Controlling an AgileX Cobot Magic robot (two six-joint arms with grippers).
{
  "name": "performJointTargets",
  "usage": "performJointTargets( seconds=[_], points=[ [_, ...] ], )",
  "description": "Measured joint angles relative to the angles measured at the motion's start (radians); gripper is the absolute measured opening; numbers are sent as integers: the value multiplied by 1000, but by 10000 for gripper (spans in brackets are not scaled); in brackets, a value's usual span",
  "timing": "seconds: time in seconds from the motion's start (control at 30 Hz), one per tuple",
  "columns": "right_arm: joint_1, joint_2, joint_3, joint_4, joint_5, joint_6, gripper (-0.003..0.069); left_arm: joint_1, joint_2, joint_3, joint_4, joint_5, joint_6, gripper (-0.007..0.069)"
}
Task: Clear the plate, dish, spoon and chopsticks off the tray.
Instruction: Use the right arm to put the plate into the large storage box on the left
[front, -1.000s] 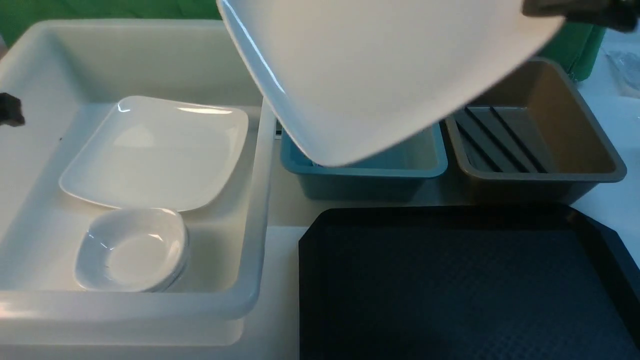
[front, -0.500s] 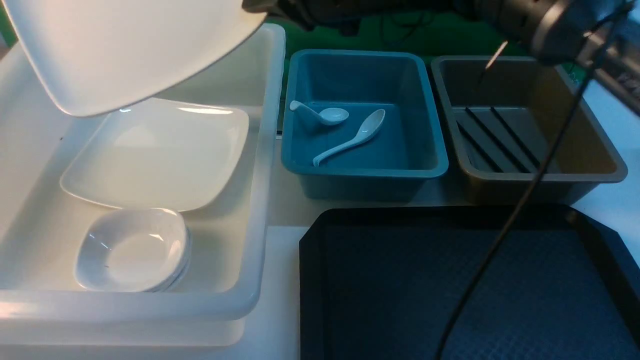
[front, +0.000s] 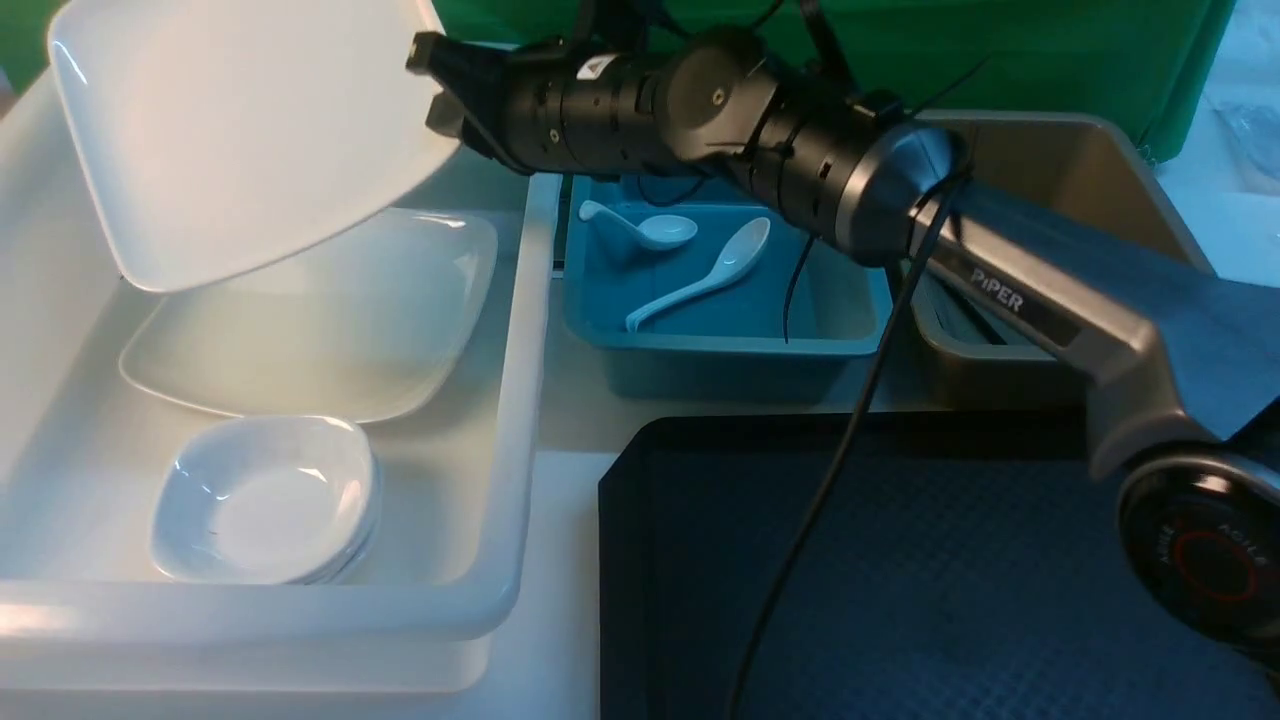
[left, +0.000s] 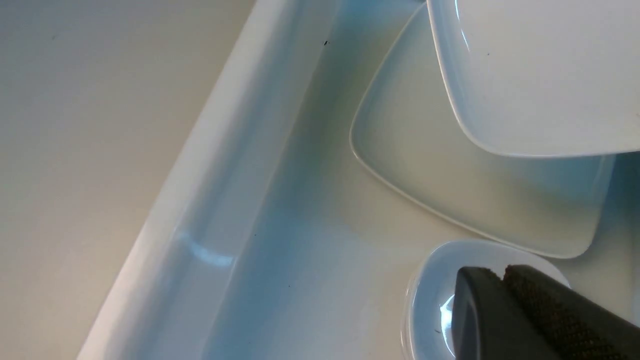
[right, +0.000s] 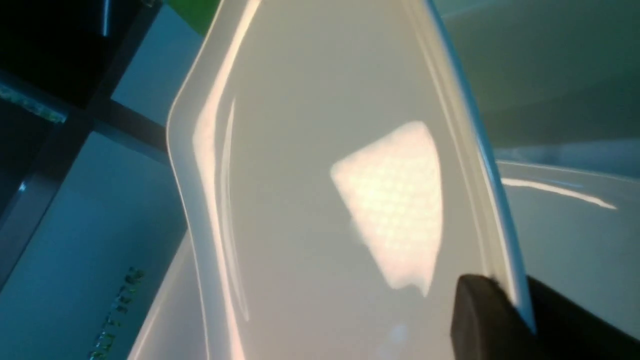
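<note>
White plate, clamped in right jaws, has sunk nearer the second plate; left jaws together.

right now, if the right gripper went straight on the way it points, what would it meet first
Probably the left wall of the white bin: the right gripper, shut on the plate, points leftward above it. Height unclear; it may pass over.

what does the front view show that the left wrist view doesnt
Front only: the right gripper clamping the plate, the spoon in the teal bin, the tray. Left wrist only: the left gripper, shut, in front of the dishes. Both: the plate held tilted above a second plate and the dishes in the white bin.
</note>
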Motion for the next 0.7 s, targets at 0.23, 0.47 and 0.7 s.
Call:
performJointTargets(
  seconds=[0.23,0.47,0.7],
  points=[
    [0,26,-1,-136,76,-3,55,0,0,0,1,2,-2,36],
    [1,27,-1,-308,121,-1,55,1,0,0,1,2,-2,36],
    [1,27,-1,-345,108,11,55,1,0,0,1,3,10,36]
  ],
)
